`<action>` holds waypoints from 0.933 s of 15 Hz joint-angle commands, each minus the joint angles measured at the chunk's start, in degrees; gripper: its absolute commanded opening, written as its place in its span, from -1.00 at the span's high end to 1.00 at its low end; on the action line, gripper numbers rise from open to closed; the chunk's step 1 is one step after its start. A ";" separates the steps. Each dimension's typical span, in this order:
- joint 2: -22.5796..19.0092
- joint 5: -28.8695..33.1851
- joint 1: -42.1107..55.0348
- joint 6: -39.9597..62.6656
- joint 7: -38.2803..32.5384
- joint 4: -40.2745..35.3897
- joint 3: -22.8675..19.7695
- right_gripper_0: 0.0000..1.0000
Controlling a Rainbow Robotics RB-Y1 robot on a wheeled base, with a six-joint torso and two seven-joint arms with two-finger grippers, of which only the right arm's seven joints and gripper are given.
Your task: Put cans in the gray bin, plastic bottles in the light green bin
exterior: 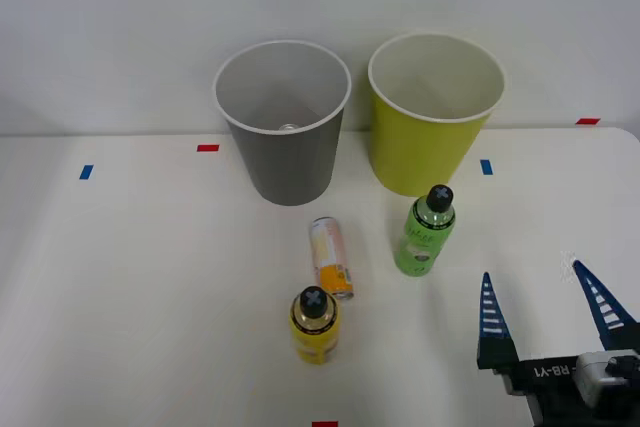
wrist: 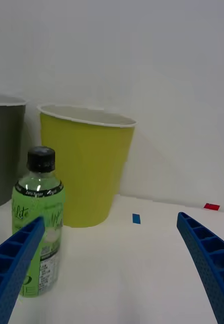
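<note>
The gray bin (exterior: 283, 122) (wrist: 4, 152) stands at the back with a small silver thing showing at its bottom. Beside it on the right stands the light green bin (exterior: 430, 112) (wrist: 84, 167). A green black-capped plastic bottle (exterior: 427, 231) (wrist: 37, 223) stands upright in front of the green bin. The cream-white and orange can (exterior: 330, 257) lies on its side at the table's middle. A yellow black-capped bottle (exterior: 314, 325) stands upright nearer the front. My right gripper (exterior: 545, 297) (wrist: 112, 268) is open, well above the table at the front right, to the right of the green bottle, holding nothing.
Small blue tape marks (exterior: 86, 172) (exterior: 486, 166) and red tape marks (exterior: 208, 148) (exterior: 587, 121) lie on the white table (exterior: 120, 297). A pale wall rises right behind the bins.
</note>
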 commanded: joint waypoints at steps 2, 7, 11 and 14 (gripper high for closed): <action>6.88 20.00 1.73 -5.93 -25.84 10.04 -4.41 -0.78; 9.34 33.36 6.47 -9.36 -48.34 11.00 -5.81 -0.68; 9.96 41.35 7.00 -9.45 -59.32 11.09 -6.87 -0.58; 11.36 46.28 8.23 -9.36 -64.24 12.58 -7.83 -0.53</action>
